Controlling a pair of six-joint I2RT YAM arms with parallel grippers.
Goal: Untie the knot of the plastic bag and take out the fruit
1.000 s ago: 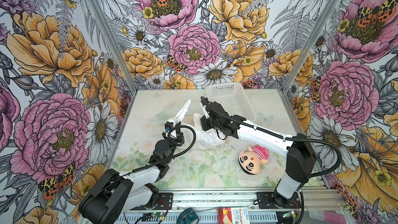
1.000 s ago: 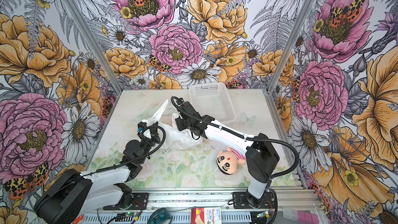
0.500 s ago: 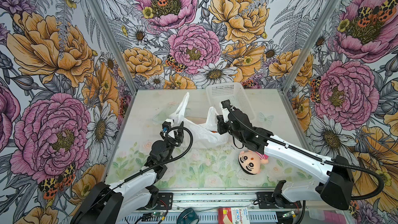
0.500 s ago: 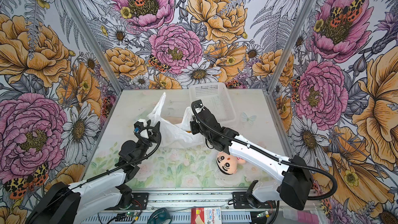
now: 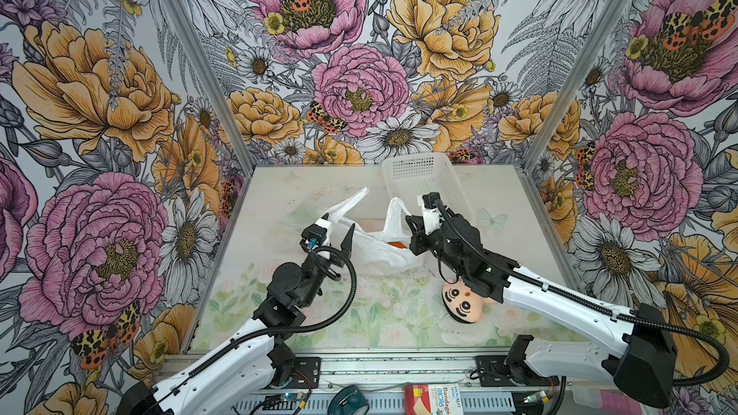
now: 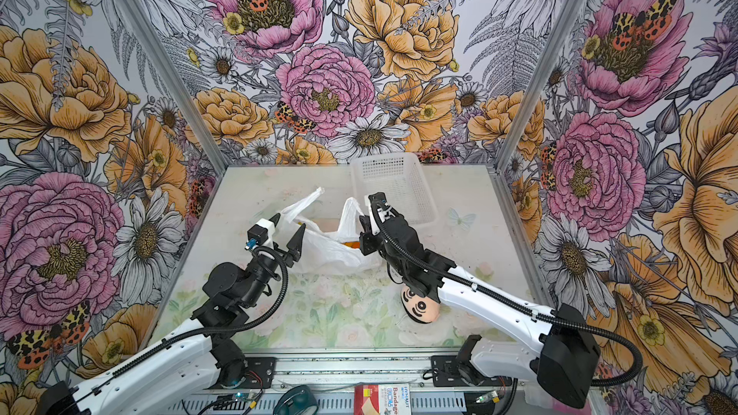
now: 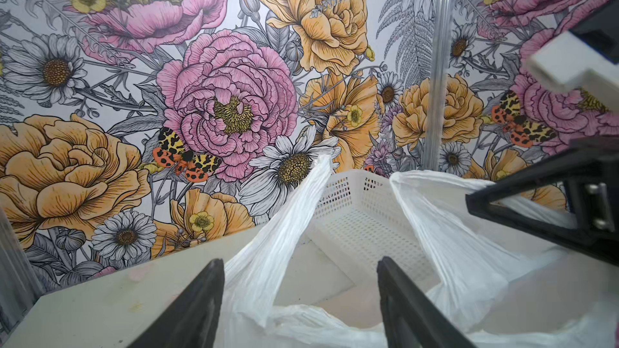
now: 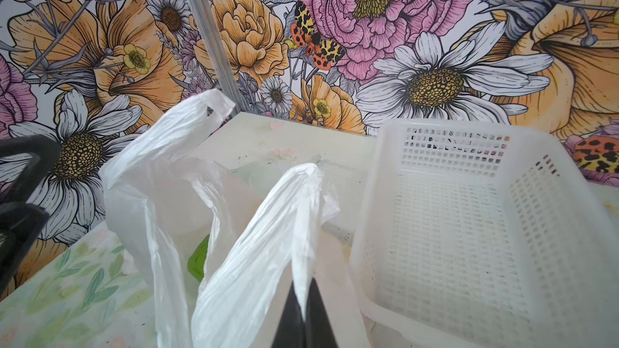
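The plastic bag (image 5: 379,251) (image 6: 331,255) lies mid-table, its mouth gaping. Its two handle strips stand apart and no knot shows. My left gripper (image 5: 338,222) (image 6: 288,223) (image 7: 299,262) is open at the bag's left side; the left handle strip (image 7: 284,229) rises loose between its fingers. My right gripper (image 5: 409,220) (image 6: 362,220) (image 8: 305,282) is shut on the right handle strip (image 8: 268,236), holding it up. Of the fruit, an orange piece (image 5: 395,244) (image 6: 351,243) and a green piece (image 8: 197,259) show inside the bag; the others are hidden by the film.
A white perforated basket (image 5: 427,177) (image 6: 395,177) (image 8: 469,229) stands behind the right gripper, close to the bag. A plush doll (image 5: 463,301) (image 6: 419,305) lies under the right forearm near the front. Flowered walls close three sides.
The left gripper has opened and let go of the left handle strip. The right gripper drew its handle strip rightward toward the basket, and the bag's mouth spread wide.
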